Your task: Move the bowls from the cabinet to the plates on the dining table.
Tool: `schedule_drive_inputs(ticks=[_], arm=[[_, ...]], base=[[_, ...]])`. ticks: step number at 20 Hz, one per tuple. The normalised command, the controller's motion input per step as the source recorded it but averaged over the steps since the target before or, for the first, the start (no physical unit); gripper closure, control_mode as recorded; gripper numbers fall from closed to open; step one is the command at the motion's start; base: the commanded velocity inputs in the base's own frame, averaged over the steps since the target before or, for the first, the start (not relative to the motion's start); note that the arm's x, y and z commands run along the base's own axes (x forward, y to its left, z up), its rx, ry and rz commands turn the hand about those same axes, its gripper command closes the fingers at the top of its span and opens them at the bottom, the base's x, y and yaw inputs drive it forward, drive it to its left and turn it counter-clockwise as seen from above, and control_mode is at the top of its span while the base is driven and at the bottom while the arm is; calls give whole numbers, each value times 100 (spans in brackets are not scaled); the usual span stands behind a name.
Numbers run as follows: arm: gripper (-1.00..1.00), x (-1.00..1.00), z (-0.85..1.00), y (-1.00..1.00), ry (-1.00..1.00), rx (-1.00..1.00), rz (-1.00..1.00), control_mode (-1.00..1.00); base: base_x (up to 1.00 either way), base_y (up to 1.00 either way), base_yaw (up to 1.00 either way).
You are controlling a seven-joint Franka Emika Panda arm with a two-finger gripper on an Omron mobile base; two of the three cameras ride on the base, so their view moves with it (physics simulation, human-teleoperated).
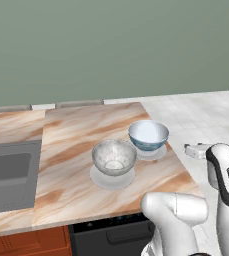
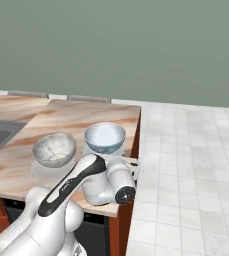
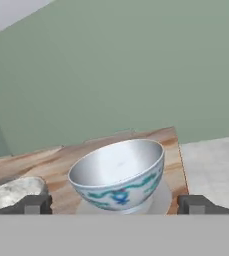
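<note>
Two bowls stand on the dining table (image 1: 76, 140), each on one of the plates. The white bowl with blue pattern (image 1: 148, 135) (image 3: 118, 172) rests on the plate (image 1: 159, 153) (image 3: 162, 199) near the table's right edge. To its left, the grey speckled bowl (image 1: 114, 156) (image 2: 54, 149) (image 3: 11, 192) sits on the other plate (image 1: 111, 180). My gripper (image 3: 115, 204) is open and holds nothing. It hovers just off the table's right edge, level with the blue-patterned bowl and facing it, a short gap away. The cabinet is out of view.
A grey sink (image 1: 8, 175) is sunk into the counter at the left. Pale tiled floor (image 1: 201, 120) lies beyond the table's right edge. Three grey chair backs (image 1: 78, 103) line the far edge, before a green wall. A dark appliance (image 1: 111, 230) sits below the front edge.
</note>
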Motion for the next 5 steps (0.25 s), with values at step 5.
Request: schedule_drive_inputs(ticks=[5], arm=[[-100,-76,29,-15,-24,2,0,-100]], base=[[0,0,0]])
